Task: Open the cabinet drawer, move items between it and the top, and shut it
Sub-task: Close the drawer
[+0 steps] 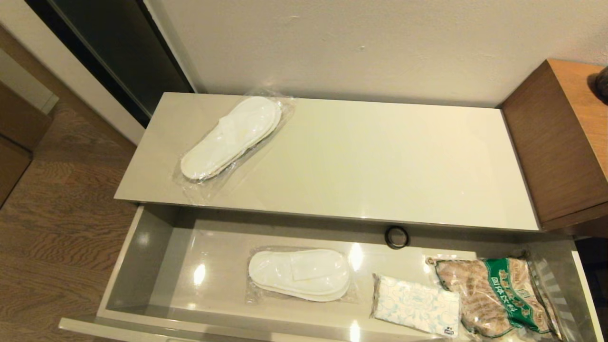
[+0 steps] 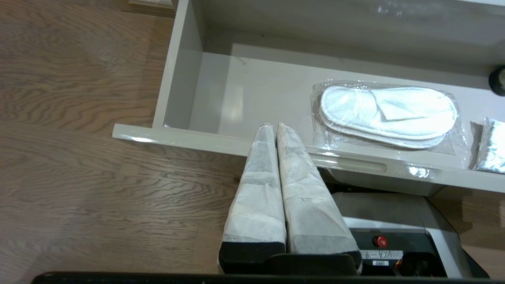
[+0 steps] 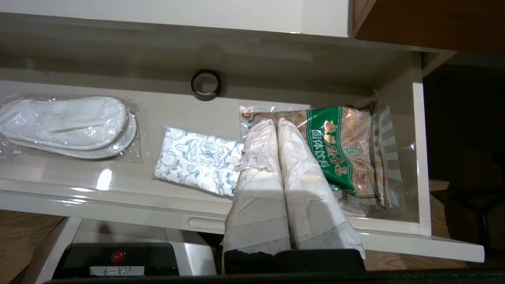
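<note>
The drawer [image 1: 147, 266] stands pulled fully out below the top [image 1: 380, 161]. Nearest, both grippers hang just outside its front panel, each with its fingers pressed together and holding nothing: the left gripper [image 2: 272, 126] over the front edge near the drawer's left end, the right gripper [image 3: 274, 123] in front of the right part, short of the food bag [image 3: 347, 154]. On the drawer floor lie, left to right, a bagged pair of slippers [image 1: 299, 274], the tissue pack [image 1: 415, 305] just beside it, and the green-labelled food bag, which touches the right wall. A black tape roll [image 1: 396, 236] sits at the drawer's back. Farther off, a second slipper bag [image 1: 232, 137] lies slantwise on the top's left part. A wooden cabinet [image 1: 560, 142] adjoins the top on the right.
</note>
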Robot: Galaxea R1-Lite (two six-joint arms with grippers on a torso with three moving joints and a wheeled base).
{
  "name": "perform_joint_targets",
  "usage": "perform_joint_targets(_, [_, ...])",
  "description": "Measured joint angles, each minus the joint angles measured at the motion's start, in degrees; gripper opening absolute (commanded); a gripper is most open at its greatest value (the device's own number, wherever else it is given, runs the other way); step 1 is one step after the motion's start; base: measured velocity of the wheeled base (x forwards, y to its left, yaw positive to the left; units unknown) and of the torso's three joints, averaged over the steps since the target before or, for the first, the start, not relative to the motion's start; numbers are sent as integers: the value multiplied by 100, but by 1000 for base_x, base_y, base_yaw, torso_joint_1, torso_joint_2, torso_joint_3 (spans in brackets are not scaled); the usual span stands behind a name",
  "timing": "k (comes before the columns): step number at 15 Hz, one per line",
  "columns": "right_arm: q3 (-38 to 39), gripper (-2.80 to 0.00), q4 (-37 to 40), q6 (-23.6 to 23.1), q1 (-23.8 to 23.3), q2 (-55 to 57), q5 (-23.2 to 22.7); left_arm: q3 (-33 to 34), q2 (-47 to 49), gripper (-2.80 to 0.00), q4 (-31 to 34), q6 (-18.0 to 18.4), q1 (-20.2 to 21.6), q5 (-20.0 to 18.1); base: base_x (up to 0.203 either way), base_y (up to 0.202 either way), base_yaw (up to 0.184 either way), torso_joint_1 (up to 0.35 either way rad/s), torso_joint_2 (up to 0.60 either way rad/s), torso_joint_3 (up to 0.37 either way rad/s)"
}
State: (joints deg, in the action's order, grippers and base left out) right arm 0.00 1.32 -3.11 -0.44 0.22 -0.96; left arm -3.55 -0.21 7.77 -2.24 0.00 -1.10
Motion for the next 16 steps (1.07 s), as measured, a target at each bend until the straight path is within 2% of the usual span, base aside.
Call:
perform_joint_targets(5, [0,-280,0,-2,0,0,1,-6,0,-280,6,23,0,127,0,0,0,0,0,0])
perform_joint_targets(8, [0,-280,1,-2,0,0,3,-543,128,-280,312,23,0,110,0,0,0,0,0,0])
perform_joint_targets(10, [0,-280,0,-2,0,0,4,-1459,532,-280,1132,-89,0,55,0,0,0,0,0,0])
perform_joint_targets(12, [0,-280,-2,-2,0,0,2,-2271,1195,-280,2313,-182,7,-143,0,0,0,0,0,0])
perform_joint_targets(14, [0,-280,-2,-1,0,0,2,-2693,2086,-280,3268,-263,11,-436,0,0,0,0,0,0])
perform_joint_targets(16, [0,-280,0,-2,0,0,2,-2788,3110,-280,3702,-326,13,-607,0,0,0,0,0,0])
